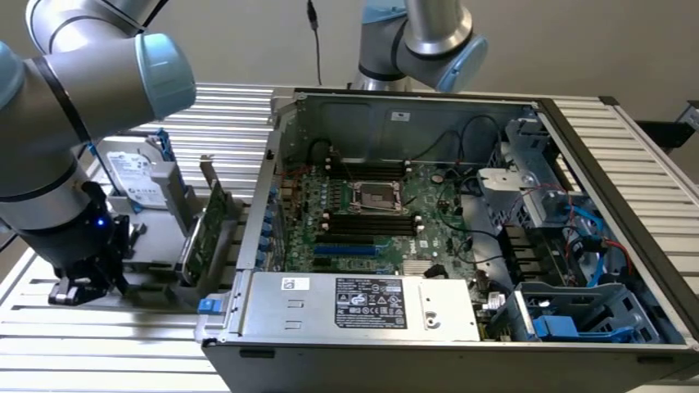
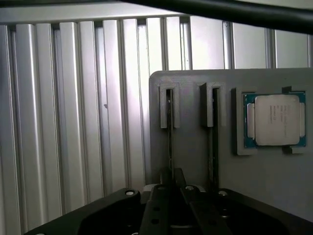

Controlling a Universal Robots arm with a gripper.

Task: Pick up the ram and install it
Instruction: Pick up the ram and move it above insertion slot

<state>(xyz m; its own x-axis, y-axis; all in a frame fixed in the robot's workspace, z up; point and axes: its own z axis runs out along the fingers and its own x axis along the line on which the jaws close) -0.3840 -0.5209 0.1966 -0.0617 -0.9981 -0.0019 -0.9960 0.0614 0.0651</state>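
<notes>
In the wrist view the ram stands on edge as a thin dark strip in one slot of a grey holder block. My gripper is directly over that slot, its two black fingers drawn together on the strip's near end. In the exterior view the gripper is low at the left, beside the open computer case, and its fingers reach down to the holder. The dark memory slots on the motherboard lie inside the case.
A processor chip sits in a recess of the holder beside a second slot. A silver hard drive and a green expansion card stand upright between my arm and the case. A ribbed metal table lies underneath.
</notes>
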